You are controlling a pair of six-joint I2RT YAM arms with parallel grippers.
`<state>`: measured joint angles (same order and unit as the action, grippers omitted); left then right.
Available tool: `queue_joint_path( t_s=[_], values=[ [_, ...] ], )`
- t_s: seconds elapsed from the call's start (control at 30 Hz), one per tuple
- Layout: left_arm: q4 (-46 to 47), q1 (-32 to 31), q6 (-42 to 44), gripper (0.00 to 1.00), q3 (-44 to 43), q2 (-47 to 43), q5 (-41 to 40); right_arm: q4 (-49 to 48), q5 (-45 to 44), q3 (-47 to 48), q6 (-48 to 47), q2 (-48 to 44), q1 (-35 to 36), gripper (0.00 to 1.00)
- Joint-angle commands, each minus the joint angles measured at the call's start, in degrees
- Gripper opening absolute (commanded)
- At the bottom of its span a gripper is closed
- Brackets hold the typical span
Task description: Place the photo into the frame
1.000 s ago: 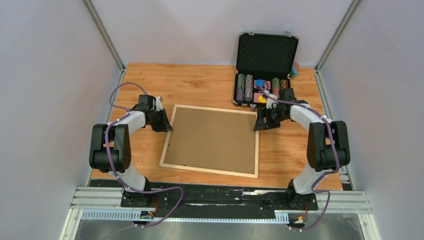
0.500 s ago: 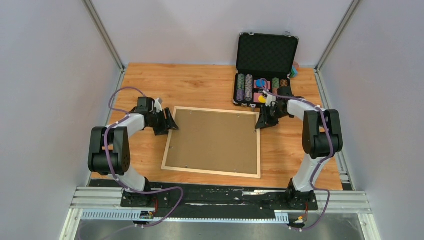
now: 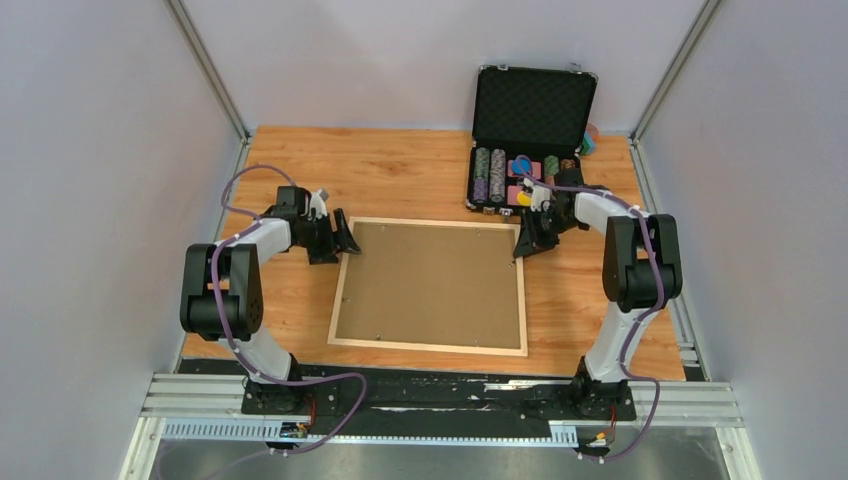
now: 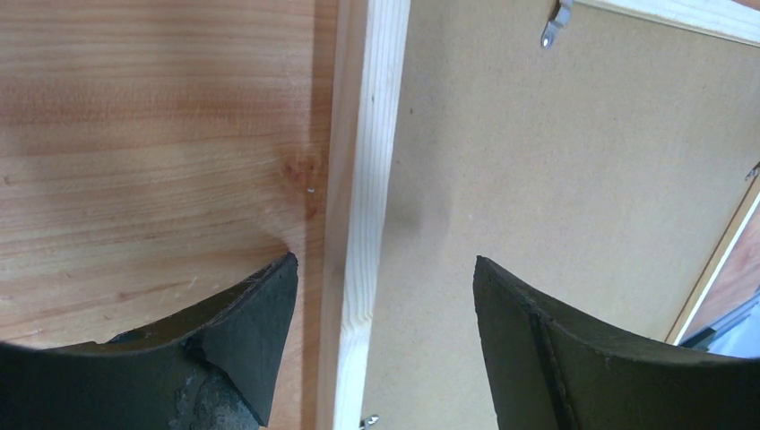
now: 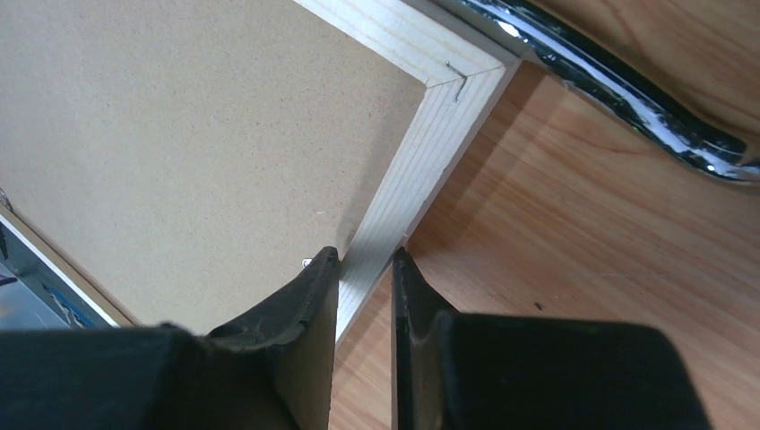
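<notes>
The frame [image 3: 428, 348] lies flat on the counter [image 3: 400, 170], backing board [image 3: 430, 285] up. Left jaws wide, straddling its left rail, gripping nothing. Right jaws narrow, pinching its right rail near the far corner.

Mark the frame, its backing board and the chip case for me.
frame [image 3: 430, 347], top external view, near wooden rail.
backing board [image 3: 430, 283], top external view, middle of the brown panel.
chip case [image 3: 534, 105], top external view, open lid's foam lining.
</notes>
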<state>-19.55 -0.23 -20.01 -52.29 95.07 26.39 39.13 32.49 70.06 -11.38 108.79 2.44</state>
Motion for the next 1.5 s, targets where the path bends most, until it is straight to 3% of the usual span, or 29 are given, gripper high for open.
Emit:
queue_joint_path(
  t_s=[0.0,0.2,0.4,0.5,1.0,1.47],
  values=[
    [-0.9,0.1,2.3,0.81,-1.7,0.9,-1.2,-2.3,-3.7,5.6,-9.8,1.3,-1.6,0.07],
    [-0.8,0.1,2.7,0.84,-1.9,0.8,-1.1,-1.8,-4.4,7.6,-10.8,1.9,-1.8,0.16],
    [-0.9,0.1,2.5,0.84,-2.1,-1.2,-0.7,-2.4,-2.0,6.9,-5.7,-0.3,-1.9,0.53],
    [-1.0,0.1,2.4,0.85,-2.3,-1.3,-0.3,-3.3,-1.3,5.0,-2.1,-2.7,-1.8,0.61],
    [-0.5,0.1,3.3,0.81,-3.0,1.3,-1.2,-5.3,-4.6,-6.4,4.6,-9.0,-0.3,0.58],
    [-0.7,0.1,3.5,0.8,-3.5,2.9,-0.6,-5.9,-7.9,-6.2,5.3,-6.1,2.1,0.49]
  ],
)
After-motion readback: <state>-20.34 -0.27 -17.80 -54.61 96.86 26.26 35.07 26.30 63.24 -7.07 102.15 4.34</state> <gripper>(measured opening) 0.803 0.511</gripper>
